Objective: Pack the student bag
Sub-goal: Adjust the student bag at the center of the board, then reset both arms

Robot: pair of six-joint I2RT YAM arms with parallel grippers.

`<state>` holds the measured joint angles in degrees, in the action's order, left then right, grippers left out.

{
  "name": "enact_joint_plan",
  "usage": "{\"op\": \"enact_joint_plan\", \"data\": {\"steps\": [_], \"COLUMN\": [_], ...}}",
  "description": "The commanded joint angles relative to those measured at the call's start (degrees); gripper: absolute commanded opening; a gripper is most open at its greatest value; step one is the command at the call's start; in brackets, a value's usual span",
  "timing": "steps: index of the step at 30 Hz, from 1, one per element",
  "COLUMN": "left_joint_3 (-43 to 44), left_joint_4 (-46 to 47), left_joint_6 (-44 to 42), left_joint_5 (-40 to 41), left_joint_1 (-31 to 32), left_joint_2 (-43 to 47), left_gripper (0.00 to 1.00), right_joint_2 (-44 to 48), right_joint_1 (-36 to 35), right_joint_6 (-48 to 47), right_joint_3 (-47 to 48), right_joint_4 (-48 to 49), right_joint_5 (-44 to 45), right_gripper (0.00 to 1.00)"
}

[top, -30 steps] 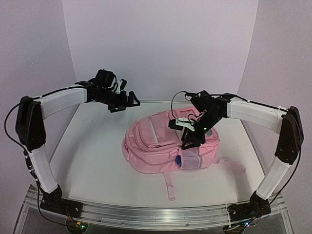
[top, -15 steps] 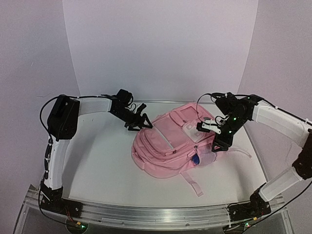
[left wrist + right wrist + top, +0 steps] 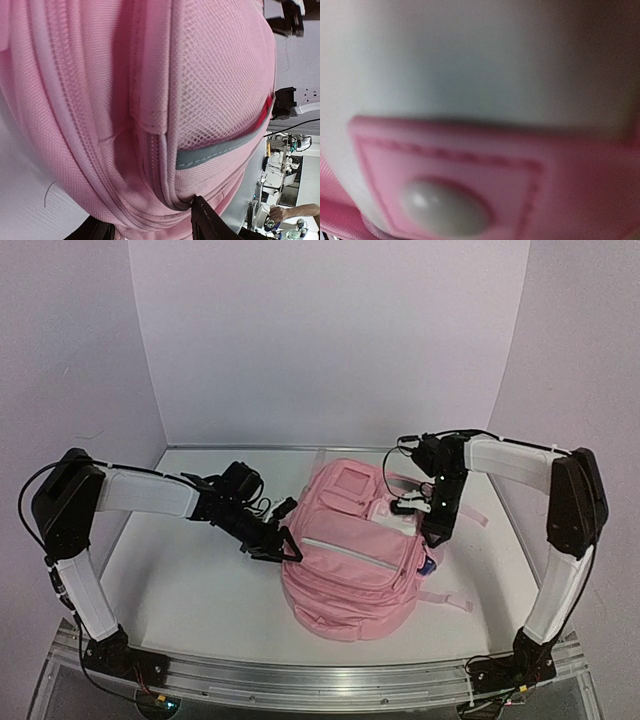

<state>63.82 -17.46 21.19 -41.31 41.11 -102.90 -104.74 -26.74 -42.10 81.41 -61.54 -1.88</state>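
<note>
— Bag (image 3: 350,560): flat on the table (image 3: 180,590), front up, between both arms. At its left flank, left gripper (image 3: 281,545); at its upper right side, right gripper (image 3: 433,528).

— Holding anything?

— Hard to say. In the left wrist view, fingers (image 3: 207,225) apart either side of a zip seam (image 3: 160,165) on the bag's flank, one against the cloth. Pinching or merely straddling: cannot tell. Right wrist view pressed too close to read: only a blurred pink tab (image 3: 445,165) with a pale snap (image 3: 445,207). No fingers in sight there, so no telling spread from pressed together.

— Risks from here?

— Most likely a catch of loose cloth rather than a zip pull, then a slip on the first tug. Could also drag the soft bag sideways with a one-sided pull, or bunch the mesh pocket (image 3: 220,90). Might snag a strap (image 3: 447,601) as well.

— Hidden or unclear?

— No open compartment visible from above. Nothing to pack in sight, bar something small and blue (image 3: 428,565) at the right side pocket, too small to name. Patch of bag beneath the right arm out of view.
</note>
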Motion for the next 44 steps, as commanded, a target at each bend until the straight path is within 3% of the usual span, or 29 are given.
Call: {"op": "enact_joint_plan", "data": {"steps": [1, 4, 7, 12, 14, 17, 25, 29, 33, 39, 44], "left_joint_3": [-3.4, -3.8, -3.1, -0.3, 3.9, 12.4, 34.2, 39.9, 35.1, 25.4, 22.2], "left_joint_4": [7.4, 5.1, 1.9, -2.0, -7.4, -16.4, -32.7, -38.1, -35.4, -27.8, -23.6], "left_joint_6": [4.4, 6.0, 7.6, 9.8, 8.4, 6.0, 3.3, 2.8, 6.3, 13.2, 14.6], "left_joint_5": [0.6, 3.5, 7.0, 13.3, 17.7, 21.2, 23.8, 25.3, 22.9, 15.7, 18.5], "left_joint_1": [1.2, 1.1, 0.3, -4.1, -5.2, -8.5, -18.1, -19.7, -20.5, -20.5, -20.6], "left_joint_2": [7.1, 8.0, 8.4, 14.9, 16.8, 16.9, 10.9, 7.0, 4.8, 2.0, 5.4], "left_gripper": [0.51, 0.51, 0.55, 0.88, 0.98, 1.0, 1.0, 1.0, 1.0, 1.0, 1.0], "right_joint_2": [-10.9, -15.4, -15.0, -10.3, -7.5, -1.9, 10.2, 14.6, 18.1, 21.5, 23.0], "right_joint_1": [-1.8, -2.2, -2.5, -1.9, -1.1, 0.5, 4.2, 8.6, 13.0, 14.1, 14.1], "right_joint_6": [0.7, 1.8, 0.3, 3.7, 6.2, 11.4, 25.8, 35.8, 39.6, 42.2, 44.3], "right_joint_3": [12.7, 19.9, 20.7, 20.9, 22.1, 24.2, 21.2, 15.2, 6.0, -5.5, -8.1], "right_joint_4": [15.8, 15.5, 15.4, 15.4, 15.5, 16.2, 23.0, 23.0, 23.1, 23.8, 25.3], "right_joint_5": [-8.9, -12.3, -14.8, -15.0, -15.3, -17.2, -13.0, -12.9, -17.0, -21.3, -21.2], "right_gripper": [0.57, 0.57, 0.6, 0.7, 0.79, 0.97, 0.98, 0.98, 0.98, 0.98, 0.98]}}
